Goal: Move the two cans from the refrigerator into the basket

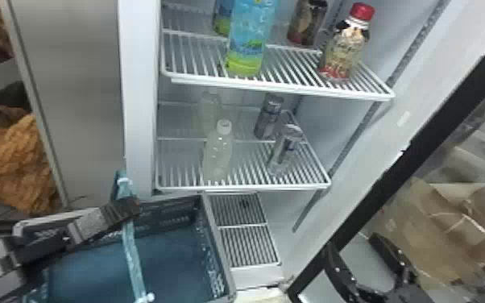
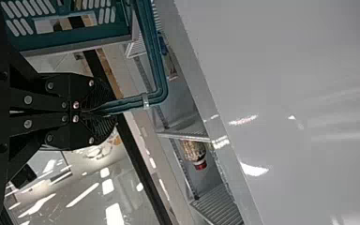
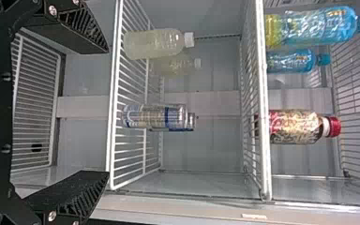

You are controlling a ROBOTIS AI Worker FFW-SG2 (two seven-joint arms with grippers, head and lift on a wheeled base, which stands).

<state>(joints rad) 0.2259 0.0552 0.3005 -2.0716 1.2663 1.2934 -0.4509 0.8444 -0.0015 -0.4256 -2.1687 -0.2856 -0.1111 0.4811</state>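
Jaws of the left gripper (image 1: 131, 208) are pinched together on the handle (image 1: 135, 258) of the basket (image 1: 220, 252), toward eight o'clock in the head view. The left wrist view shows the same squeeze, the handle running out from between the tips. Jaws of the right gripper (image 1: 352, 241) stand wide apart, toward four o'clock in the head view, and the right wrist view has them facing the refrigerator shelves.

Both cans stand upright on the middle shelf (image 1: 241, 187). The front can (image 1: 284, 151) is apart from the right gripper, which sits toward its five o'clock; the back can (image 1: 269, 117) is just beside it, toward eleven. The basket lies toward eight o'clock from the front can, its rim by the shelf's front edge as the head view shows it.

On the same shelf, a pale bottle (image 1: 217, 155) stands at nine o'clock from the front can, with another pale bottle (image 1: 209, 106) behind it.

Farther out, the upper shelf (image 1: 286, 88) carries a red-capped bottle (image 1: 346, 46) at one o'clock from the front can and a blue bottle (image 1: 249, 40) at eleven. A brown bag (image 1: 451, 217) is toward three o'clock from the right gripper.
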